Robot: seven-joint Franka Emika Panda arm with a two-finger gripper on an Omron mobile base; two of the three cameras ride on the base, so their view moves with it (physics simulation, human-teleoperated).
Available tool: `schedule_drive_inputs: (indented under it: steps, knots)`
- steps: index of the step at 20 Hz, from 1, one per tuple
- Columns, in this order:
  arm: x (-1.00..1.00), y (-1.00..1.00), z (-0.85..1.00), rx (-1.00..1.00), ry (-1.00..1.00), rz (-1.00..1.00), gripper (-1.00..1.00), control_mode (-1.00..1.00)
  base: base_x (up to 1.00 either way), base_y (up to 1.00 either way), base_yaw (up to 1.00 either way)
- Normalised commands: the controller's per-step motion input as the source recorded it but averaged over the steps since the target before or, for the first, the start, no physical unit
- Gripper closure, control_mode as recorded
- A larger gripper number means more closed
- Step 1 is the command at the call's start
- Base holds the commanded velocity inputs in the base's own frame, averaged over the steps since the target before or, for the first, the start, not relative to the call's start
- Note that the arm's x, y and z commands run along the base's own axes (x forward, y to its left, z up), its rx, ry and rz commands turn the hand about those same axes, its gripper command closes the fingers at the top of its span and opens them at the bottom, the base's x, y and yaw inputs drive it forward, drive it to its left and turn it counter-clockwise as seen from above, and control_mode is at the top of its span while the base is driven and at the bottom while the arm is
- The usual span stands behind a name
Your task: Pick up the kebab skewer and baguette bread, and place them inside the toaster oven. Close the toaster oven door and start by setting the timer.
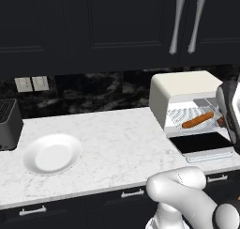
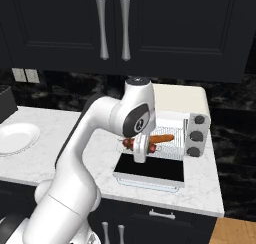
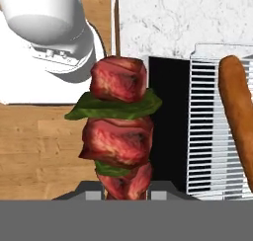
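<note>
My gripper hangs in front of the open toaster oven, shut on the kebab skewer. In the hand view the kebab skewer rises from between my fingertips, red meat chunks with green pieces between them, over the edge of the lowered toaster oven door. The baguette bread lies on the wire rack inside the oven, to the right of the skewer; the baguette bread shows in the left base view and the baguette bread in the hand view. The toaster oven door lies flat, fully open.
A white plate sits on the marble counter at the left, with a dark slot toaster beyond it. Three dark knobs line the oven's right side. Dark cabinets hang above; the counter's front edge is close below the door.
</note>
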Motion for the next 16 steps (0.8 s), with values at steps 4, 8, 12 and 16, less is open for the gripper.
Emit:
schedule_drive_inputs:
  steps: [4, 8, 12, 16]
  knots:
    - [0.38, -0.04, -0.13, 0.0, 0.0, 0.0, 1.0, -1.0, 0.0, 0.0, 0.0]
    - [0.36, -0.02, -0.17, 0.0, 0.0, 0.0, 1.0, -1.0, 0.0, 0.0, 0.0]
    - [0.38, 0.0, -0.53, 0.0, -0.01, 0.0, 1.0, -1.0, 0.0, 0.0, 0.0]
    - [0.57, -0.1, -0.24, 0.0, 0.0, 0.0, 1.0, -1.0, 0.0, 0.0, 0.0]
